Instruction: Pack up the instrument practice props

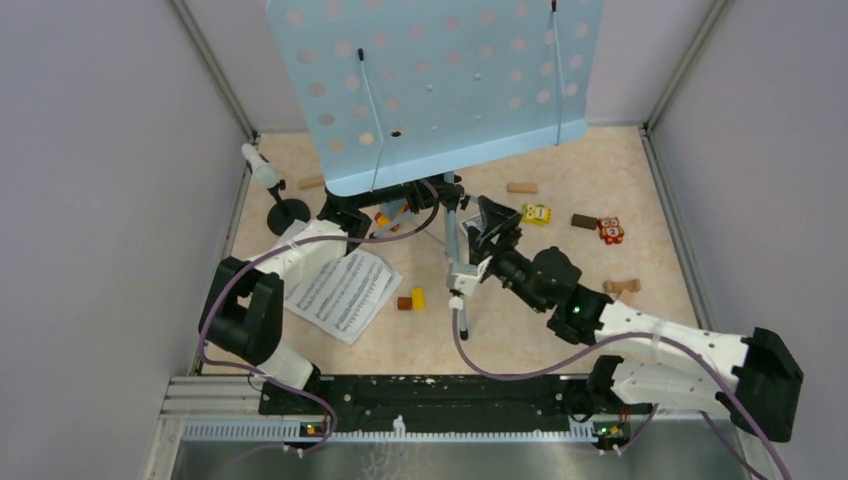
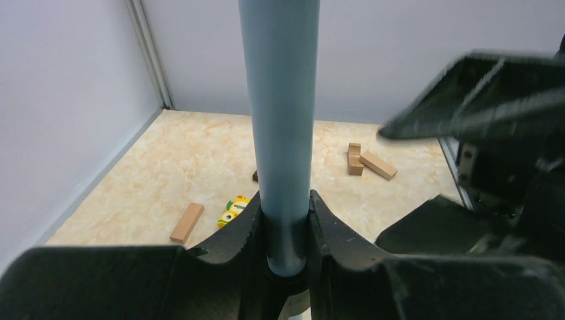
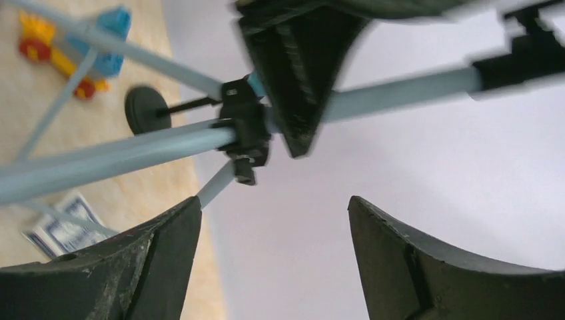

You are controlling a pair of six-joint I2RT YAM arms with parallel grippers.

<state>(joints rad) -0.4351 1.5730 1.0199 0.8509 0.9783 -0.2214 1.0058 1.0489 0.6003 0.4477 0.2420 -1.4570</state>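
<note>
Gripping the upright light-blue rack pole between 2 black fingers; looking past onto wooden blocks and a yellow toy on the surface.

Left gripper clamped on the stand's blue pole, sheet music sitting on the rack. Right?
Half right. The left gripper is clamped on the stand's blue pole, but the sheet music lies flat on the table, not on the rack, which carries no pages. The top external view shows this.

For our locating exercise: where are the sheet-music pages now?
In the top view the sheet-music pages lie flat left of centre, beside the left arm, a yellow block just to their right.
</note>
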